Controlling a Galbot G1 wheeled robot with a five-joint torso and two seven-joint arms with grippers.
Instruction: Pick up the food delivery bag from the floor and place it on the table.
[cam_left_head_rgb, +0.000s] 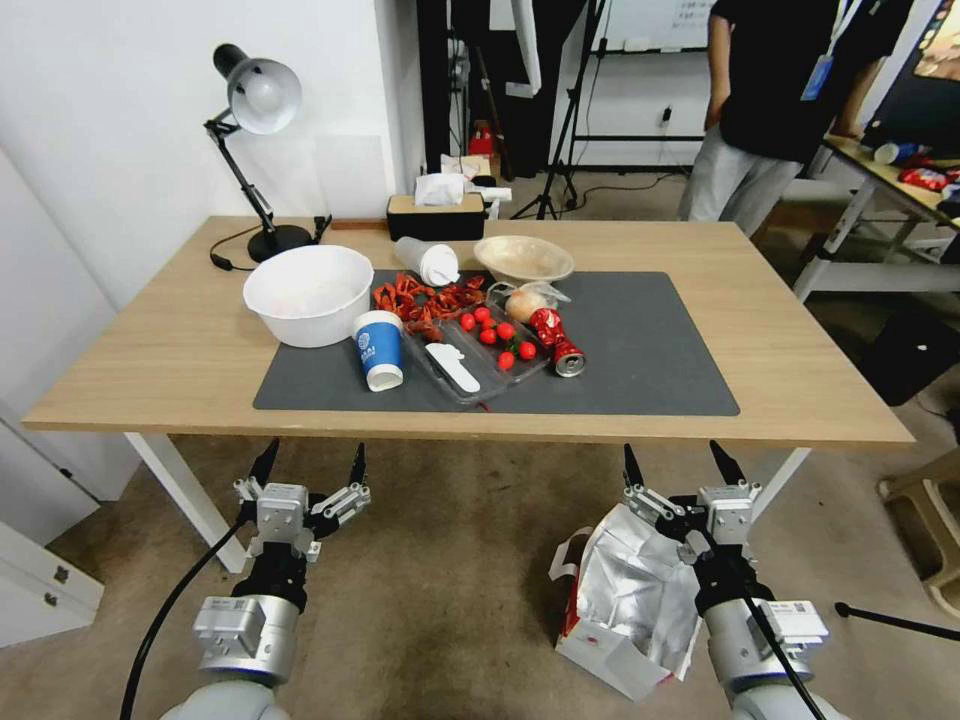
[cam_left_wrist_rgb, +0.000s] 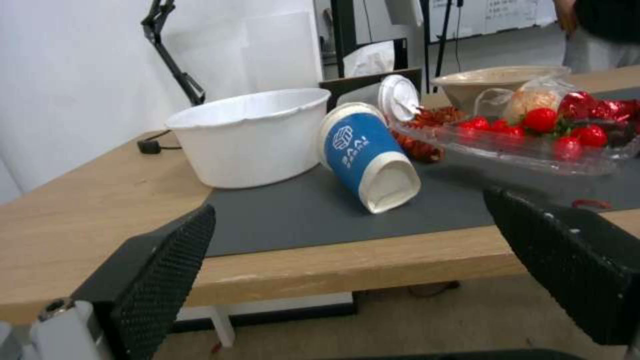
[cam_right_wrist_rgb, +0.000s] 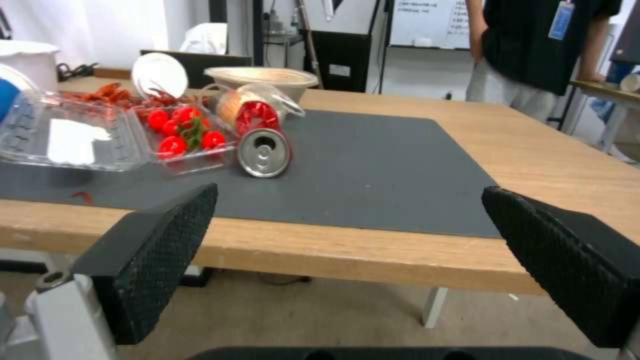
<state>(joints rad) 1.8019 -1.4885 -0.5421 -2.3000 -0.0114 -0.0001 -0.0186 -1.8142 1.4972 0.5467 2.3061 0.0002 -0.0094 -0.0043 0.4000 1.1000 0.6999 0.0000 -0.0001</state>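
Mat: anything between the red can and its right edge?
Nothing. From the red can to the right edge of the dark grey mat the surface is bare, as the head and right wrist views both show.

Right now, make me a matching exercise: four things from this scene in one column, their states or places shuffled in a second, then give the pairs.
Things:
1. food delivery bag
2. blue paper cup
3. red can
4. right tool

States or places:
A. lying on its side on the dark mat, open end toward the table's front edge
B. on the floor, foil lining showing
C. open, raised above the bag
D. tipped against the white bowl

Pairs: 1-B, 2-D, 3-A, 4-C
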